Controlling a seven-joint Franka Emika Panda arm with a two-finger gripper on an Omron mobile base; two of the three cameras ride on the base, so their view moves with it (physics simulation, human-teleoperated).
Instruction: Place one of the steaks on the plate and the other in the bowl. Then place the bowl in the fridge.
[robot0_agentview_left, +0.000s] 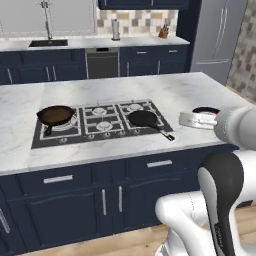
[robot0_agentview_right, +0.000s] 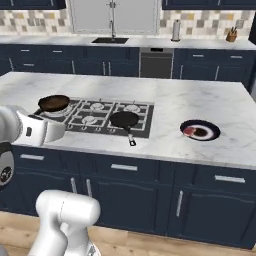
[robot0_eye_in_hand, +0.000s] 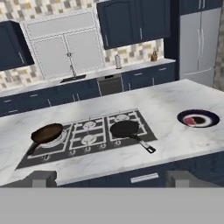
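One red-pink steak (robot0_eye_in_hand: 190, 121) lies on the left part of the navy-rimmed plate (robot0_eye_in_hand: 213, 117), which sits on the right end of the marble island. The base views show the same steak (robot0_agentview_right: 189, 131) and plate (robot0_agentview_right: 214, 131); from the left the arm covers most of the plate (robot0_agentview_left: 206, 108). My gripper (robot0_eye_in_hand: 111, 179) is open and holds nothing. It hangs high over the island's near edge, well short and left of the plate. The grey fridge (robot0_eye_in_hand: 199, 43) stands shut at the far right. The bowl is out of view.
A gas cooktop (robot0_eye_in_hand: 89, 138) fills the island's middle, with a brown skillet (robot0_eye_in_hand: 46, 133) on its left burner and a black skillet (robot0_eye_in_hand: 124, 128) on its right, handle pointing to the near edge. Sink (robot0_agentview_right: 110, 40) and dishwasher (robot0_agentview_right: 156, 62) line the back counter.
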